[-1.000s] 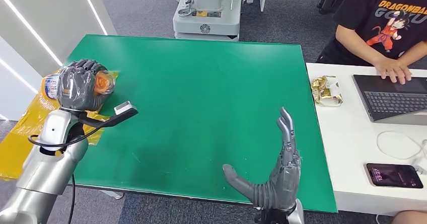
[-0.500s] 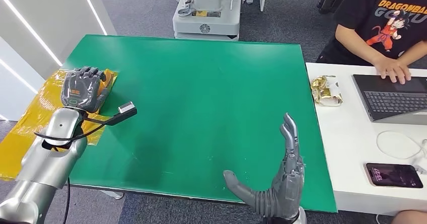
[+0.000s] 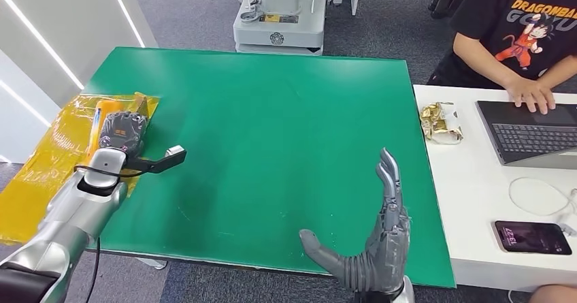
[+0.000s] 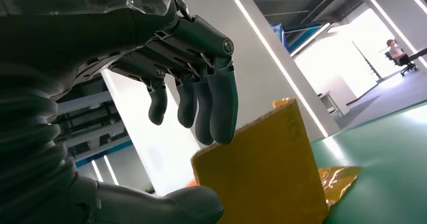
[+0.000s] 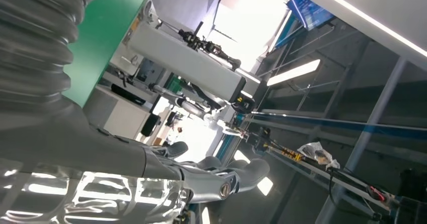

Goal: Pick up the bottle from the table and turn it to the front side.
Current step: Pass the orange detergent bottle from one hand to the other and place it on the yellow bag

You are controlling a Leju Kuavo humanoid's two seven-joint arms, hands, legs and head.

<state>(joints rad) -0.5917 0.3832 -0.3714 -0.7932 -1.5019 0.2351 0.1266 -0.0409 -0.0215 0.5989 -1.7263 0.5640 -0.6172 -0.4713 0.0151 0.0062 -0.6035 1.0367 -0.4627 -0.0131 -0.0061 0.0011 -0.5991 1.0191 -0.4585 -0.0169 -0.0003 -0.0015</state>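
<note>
Up in the head view, the left hand (image 3: 122, 131) lies low on the yellow bag (image 3: 51, 160) at the left edge of the green table (image 3: 272, 133); an orange strip beside its fingers is probably the bottle (image 3: 101, 118), though the hand covers nearly all of it, and whether the fingers grip it cannot be told from there. The right hand (image 3: 374, 248) stands flat and released at the near edge, its wrist cut off by the frame. A person (image 3: 524, 37) types at a laptop (image 3: 527, 133) on the white desk beyond the right edge. From the left wrist, the fingers (image 4: 216, 103) curl down over a yellow block (image 4: 262, 168), with the thumb below it; contact is hard to make out. From the right wrist, the fingers (image 5: 236, 176) are spread, holding nothing. A second ago the left hand was raised, clenched around the bottle; it has since come down onto the bag, while the right hand has barely stirred.
</note>
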